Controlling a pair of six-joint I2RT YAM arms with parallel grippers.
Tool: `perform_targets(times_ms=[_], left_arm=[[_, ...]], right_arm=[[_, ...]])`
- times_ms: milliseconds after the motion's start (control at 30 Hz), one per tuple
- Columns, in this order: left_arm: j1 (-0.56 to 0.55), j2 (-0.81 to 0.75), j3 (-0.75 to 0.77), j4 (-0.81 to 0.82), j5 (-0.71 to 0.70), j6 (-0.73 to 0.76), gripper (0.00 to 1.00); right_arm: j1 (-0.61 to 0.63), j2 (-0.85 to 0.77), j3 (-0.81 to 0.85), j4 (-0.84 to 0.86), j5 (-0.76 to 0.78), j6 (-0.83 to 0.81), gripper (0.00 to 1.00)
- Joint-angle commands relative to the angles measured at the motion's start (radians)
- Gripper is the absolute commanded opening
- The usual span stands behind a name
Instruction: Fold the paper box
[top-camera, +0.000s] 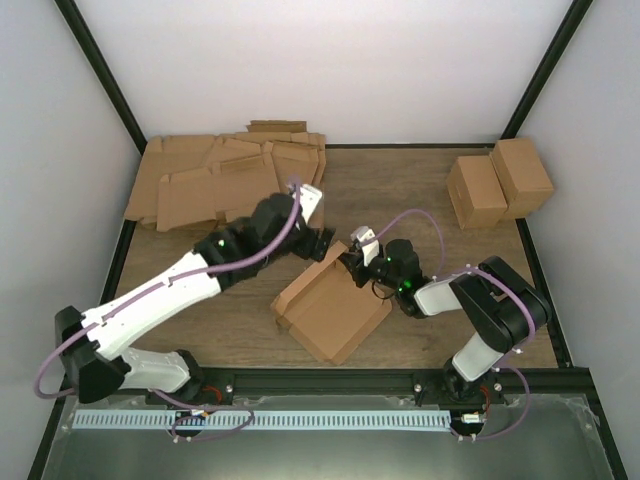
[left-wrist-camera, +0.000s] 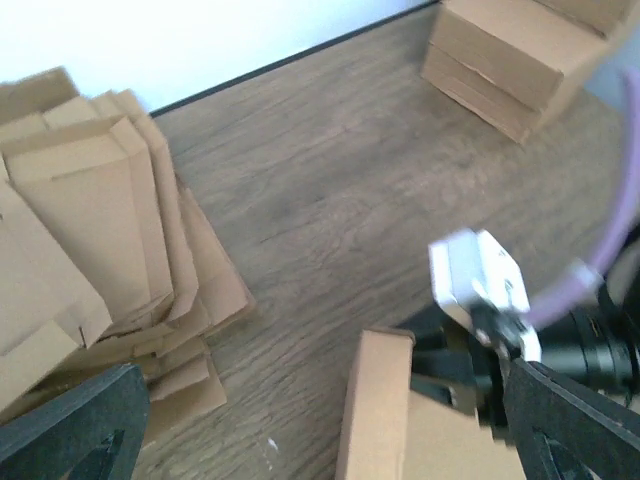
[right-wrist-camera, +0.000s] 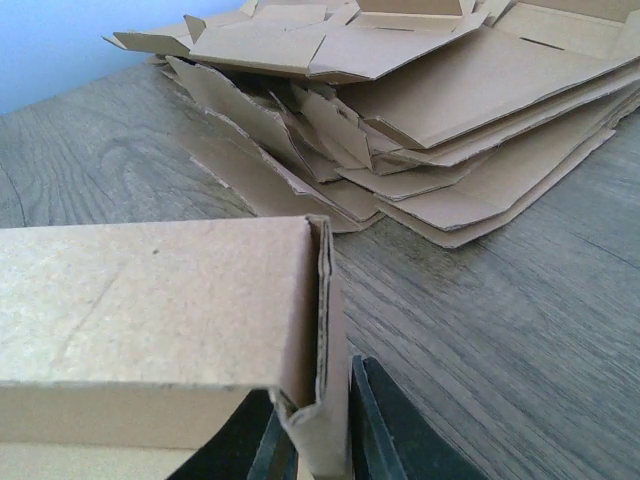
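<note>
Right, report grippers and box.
Left gripper open by the paper box. Right gripper shut on its wall. Cardboard sheets stacked far left, nothing blocking.

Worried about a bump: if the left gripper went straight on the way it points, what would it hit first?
Probably the bare table top beyond the upright wall of the paper box. The right gripper, shut on that wall, sits close by; depth is unclear.

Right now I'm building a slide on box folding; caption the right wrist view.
Right gripper pinches a raised wall of the paper box, flat cardboard sheets stacked behind on the wooden table.
</note>
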Motion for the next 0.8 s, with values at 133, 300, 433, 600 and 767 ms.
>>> perform_targets(times_ms=[133, 300, 433, 600, 767], left_arm=[[0.243, 0.152, 0.050, -0.032, 0.529, -0.267, 1.00], [0.298, 0.211, 0.028, 0.007, 0.665, -0.246, 1.00], [0.302, 0.211, -0.017, 0.058, 0.718, -0.230, 1.00], [0.315, 0.139, -0.113, 0.148, 0.640, -0.289, 1.00], [0.335, 0.174, -0.114, 0.154, 0.701, -0.298, 0.97]], right_arm=[[0.012, -0.019, -0.005, 0.032, -0.030, -0.029, 0.16], [0.016, -0.032, -0.014, 0.026, -0.046, -0.026, 0.16], [0.021, -0.050, -0.024, 0.026, -0.059, -0.020, 0.16], [0.022, -0.050, -0.018, 0.023, -0.070, -0.013, 0.17], [0.025, -0.047, -0.013, 0.023, -0.087, -0.010, 0.16]])
